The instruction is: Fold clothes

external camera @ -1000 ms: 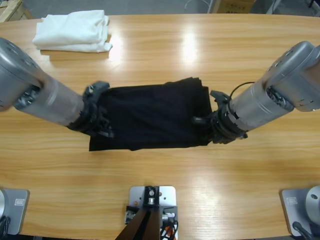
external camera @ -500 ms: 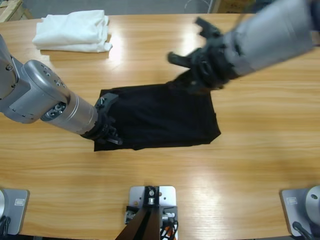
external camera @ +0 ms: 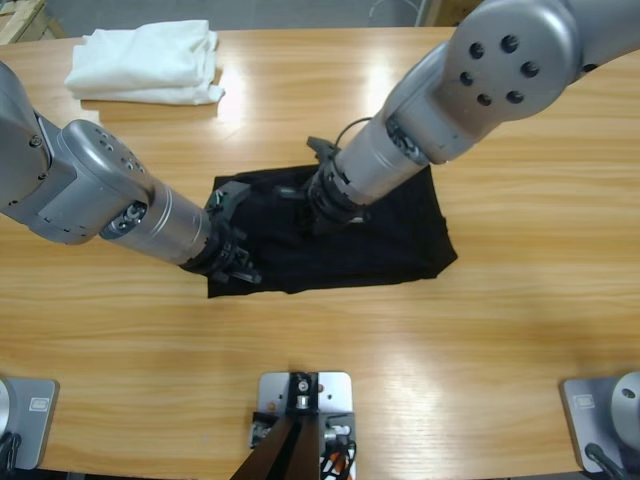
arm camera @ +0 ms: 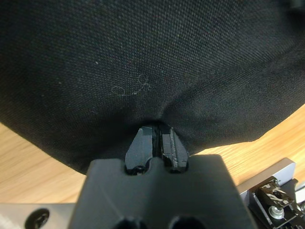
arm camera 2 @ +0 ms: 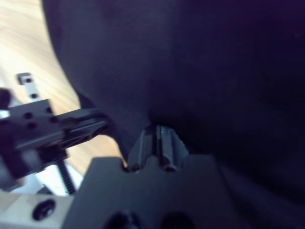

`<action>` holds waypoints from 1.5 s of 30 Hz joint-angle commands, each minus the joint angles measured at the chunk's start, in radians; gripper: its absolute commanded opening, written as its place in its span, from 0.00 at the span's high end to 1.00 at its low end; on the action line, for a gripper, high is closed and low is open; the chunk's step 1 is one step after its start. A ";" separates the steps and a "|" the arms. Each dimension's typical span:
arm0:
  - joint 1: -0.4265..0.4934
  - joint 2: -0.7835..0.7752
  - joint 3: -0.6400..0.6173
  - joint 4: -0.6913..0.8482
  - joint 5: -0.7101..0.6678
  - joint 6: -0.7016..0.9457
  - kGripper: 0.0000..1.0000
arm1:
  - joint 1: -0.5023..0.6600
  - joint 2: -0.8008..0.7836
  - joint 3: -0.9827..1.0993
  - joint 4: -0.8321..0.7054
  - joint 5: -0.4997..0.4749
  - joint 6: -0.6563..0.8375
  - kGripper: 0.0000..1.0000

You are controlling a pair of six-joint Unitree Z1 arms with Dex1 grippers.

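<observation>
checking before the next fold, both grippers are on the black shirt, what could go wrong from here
1. The left gripper pinches only a small bunch at the black shirt's edge, so the cloth might slip out if pulled.
2. The right gripper is moving shut over the shirt's middle, close to the left one, so the arms might bump.
3. Dragging the shirt could bunch it instead of folding it flat on the table; the white folded pile looks safely apart.

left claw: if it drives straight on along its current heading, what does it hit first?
The black polo shirt. The left claw is already shut on a pinch of that fabric, which fills the wrist view ahead. Beyond it, the right claw lies roughly in that line in the high view, though depth is unclear.
</observation>
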 commanded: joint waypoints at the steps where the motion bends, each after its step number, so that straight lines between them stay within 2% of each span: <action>1: -0.011 0.149 0.060 -0.011 -0.018 0.000 1.00 | -0.166 0.066 0.012 0.038 -0.105 -0.088 1.00; 10: -0.011 0.152 0.057 -0.011 -0.021 0.000 1.00 | -0.441 0.064 0.034 0.109 -0.139 -0.214 1.00; 13: -0.011 0.154 0.056 -0.011 -0.021 -0.002 1.00 | -0.480 0.019 0.038 0.133 -0.157 -0.247 1.00; 15: -0.011 0.151 0.057 -0.011 -0.023 -0.008 1.00 | -0.489 -0.030 0.039 0.140 -0.135 -0.293 1.00; 16: -0.011 0.148 0.058 -0.011 -0.023 -0.010 1.00 | -0.488 -0.056 0.040 0.142 -0.110 -0.330 1.00; 18: -0.007 0.119 0.059 -0.010 -0.027 -0.017 1.00 | -0.439 -0.161 0.059 0.165 -0.130 -0.394 1.00; 19: 0.000 0.087 0.059 -0.009 -0.026 -0.018 1.00 | -0.416 -0.216 0.060 0.199 -0.158 -0.401 0.76; 20: 0.010 0.054 0.058 -0.009 -0.023 -0.018 1.00 | -0.397 -0.272 0.051 0.252 -0.201 -0.401 0.23; 21: 0.024 0.024 0.056 -0.008 -0.019 -0.018 1.00 | -0.387 -0.332 0.046 0.292 -0.230 -0.401 0.05; 22: 0.039 -0.008 0.055 -0.008 -0.017 -0.017 1.00 | -0.384 -0.392 0.046 0.317 -0.240 -0.396 0.01; 25: 0.080 -0.129 0.058 -0.006 -0.019 -0.046 0.98 | -0.384 -0.504 0.046 0.393 -0.189 -0.341 0.00; 26: 0.095 -0.173 0.064 -0.007 -0.026 -0.071 0.70 | -0.384 -0.523 0.052 0.403 -0.146 -0.329 0.00; 27: 0.109 -0.220 0.074 -0.008 -0.033 -0.077 0.37 | -0.381 -0.540 0.070 0.400 -0.117 -0.320 0.00; 28: 0.118 -0.256 0.084 -0.010 -0.034 -0.077 0.12 | -0.362 -0.553 0.089 0.396 -0.114 -0.308 0.00; 29: 0.132 -0.291 0.098 -0.016 -0.038 -0.077 0.02 | -0.339 -0.560 0.104 0.394 -0.122 -0.289 0.00; 33: 0.245 -0.455 0.259 -0.141 -0.140 -0.084 0.01 | -0.247 -0.583 0.163 0.382 -0.166 -0.201 0.00; 34: 0.297 -0.468 0.325 -0.189 -0.187 -0.106 0.03 | -0.233 -0.590 0.181 0.375 -0.168 -0.185 0.00; 35: 0.345 -0.455 0.390 -0.249 -0.244 -0.108 0.11 | -0.223 -0.597 0.200 0.369 -0.168 -0.172 0.00; 36: 0.375 -0.424 0.442 -0.306 -0.286 -0.099 0.15 | -0.216 -0.607 0.221 0.363 -0.168 -0.164 0.00; 39: 0.419 -0.284 0.558 -0.536 -0.381 -0.080 0.14 | -0.213 -0.654 0.276 0.359 -0.169 -0.159 0.00; 41: 0.428 -0.175 0.567 -0.649 -0.443 -0.080 0.08 | -0.213 -0.682 0.307 0.358 -0.168 -0.156 0.00; 45: 0.473 -0.024 0.558 -0.798 -0.497 -0.077 0.08 | -0.213 -0.706 0.342 0.349 -0.167 -0.139 0.00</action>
